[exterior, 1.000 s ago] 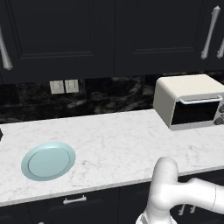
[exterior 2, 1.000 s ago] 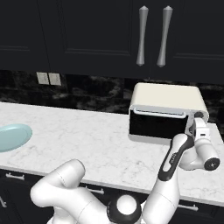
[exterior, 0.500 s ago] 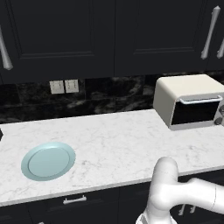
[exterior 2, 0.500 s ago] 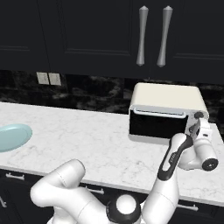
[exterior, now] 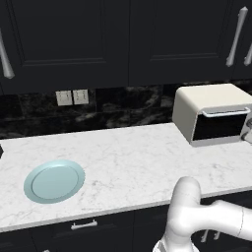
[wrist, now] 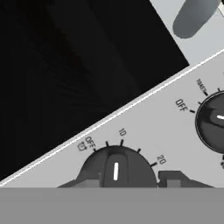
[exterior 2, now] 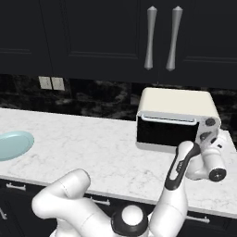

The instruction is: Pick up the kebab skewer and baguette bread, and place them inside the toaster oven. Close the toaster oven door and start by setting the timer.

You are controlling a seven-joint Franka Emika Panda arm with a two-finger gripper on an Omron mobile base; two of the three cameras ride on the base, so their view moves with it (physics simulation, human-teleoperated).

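Now the gripper (wrist: 127,180) is pinched on the timer knob (wrist: 117,168).
The toaster oven (exterior 2: 176,118) sits at the counter's (exterior: 133,162) right end, its toaster oven door (exterior 2: 165,131) up and closed, the fingertips (wrist: 89,180) flanking the dial. It looks rigid, smooth and rounded, likely slick, so the hold wants both flanks squarely, pointer just short of 10. The plate (exterior: 53,180) lies bare.

End effector (wrist: 131,180) clamped around timer dial (wrist: 116,168)

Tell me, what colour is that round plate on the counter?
Pale blue-green, plain with no pattern. The plate shows best in the left base view.
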